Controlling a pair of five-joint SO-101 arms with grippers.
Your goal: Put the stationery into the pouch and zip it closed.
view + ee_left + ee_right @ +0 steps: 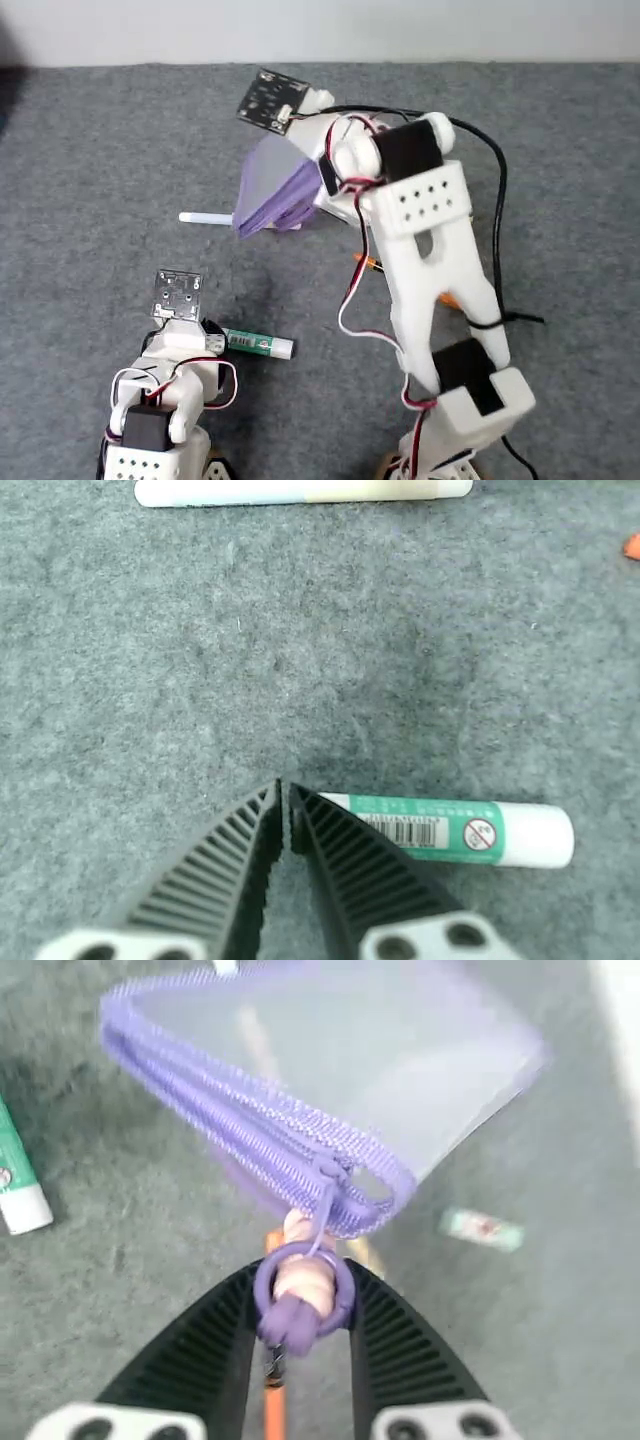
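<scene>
A translucent purple pouch [272, 188] [330, 1090] hangs tilted above the grey carpet. My right gripper [300, 1278] [318, 160] is shut on its zipper's ring pull [300, 1300]. A green-and-white glue stick [257, 343] [450, 832] lies just beside my left gripper [285, 792] [188, 322], which is shut and holds nothing. A white pen [205, 217] [300, 490] lies farther out, its end under the pouch. An orange pen [370, 262] [272, 1410] rests under the right arm. A small green-and-white piece [480, 1228] lies on the carpet past the pouch.
Grey carpet [120, 150] covers the table up to a pale back edge [320, 30]. The right arm [430, 260] stretches across the right half, with cables trailing beside it. Open carpet lies at the far left.
</scene>
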